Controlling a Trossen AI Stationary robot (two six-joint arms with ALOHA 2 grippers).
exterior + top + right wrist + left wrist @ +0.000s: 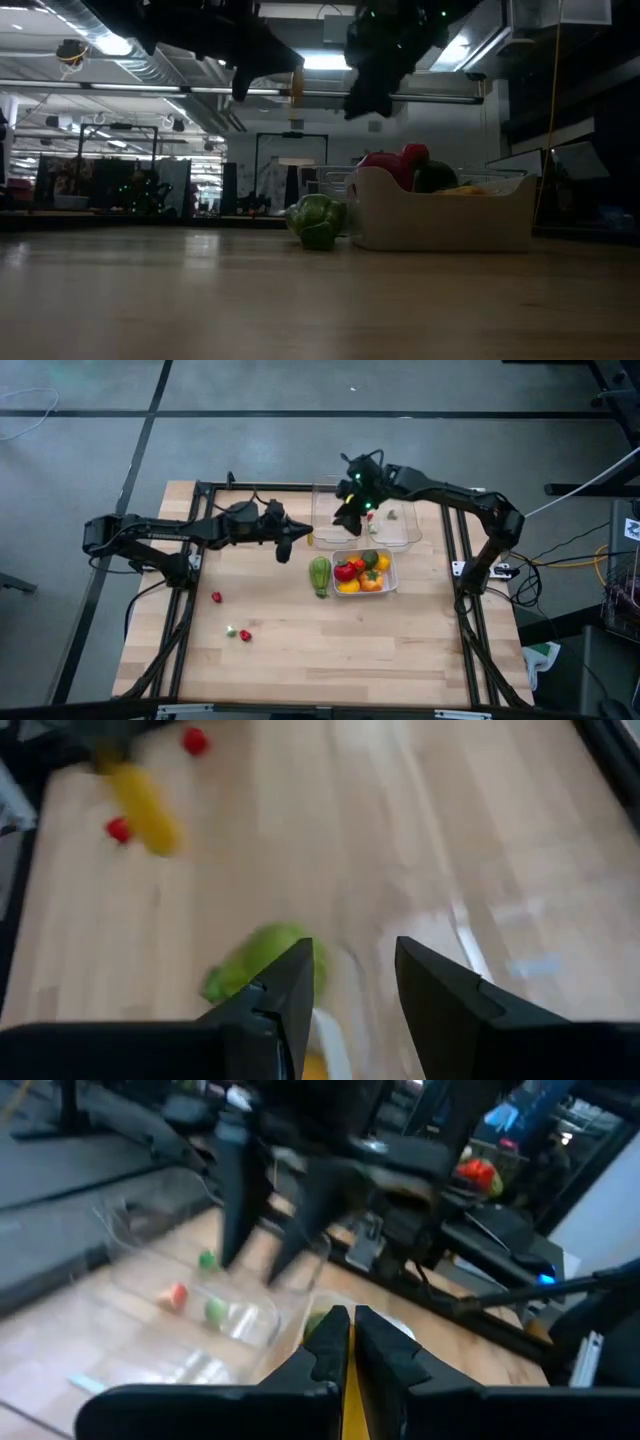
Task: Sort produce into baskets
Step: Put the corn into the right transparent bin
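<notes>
Left tool is pinching a slim yellow piece beside the clear plastic tub while the empty, part-open right tool is hovering over it, so they're risking a bump.

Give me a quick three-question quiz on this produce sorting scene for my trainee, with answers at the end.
1. True or false: the green ribbed piece lies inside the whitish tub.
2. The right claw hangs over: A) the clear tub; B) the whitish tub; C) the loose red bits on the table.
3. Fill in: the left claw is shut on a ___ piece.

Key:
1. False. It lies on the table beside that tub.
2. A.
3. Yellow. The yellow piece shows between its fingers.
</notes>
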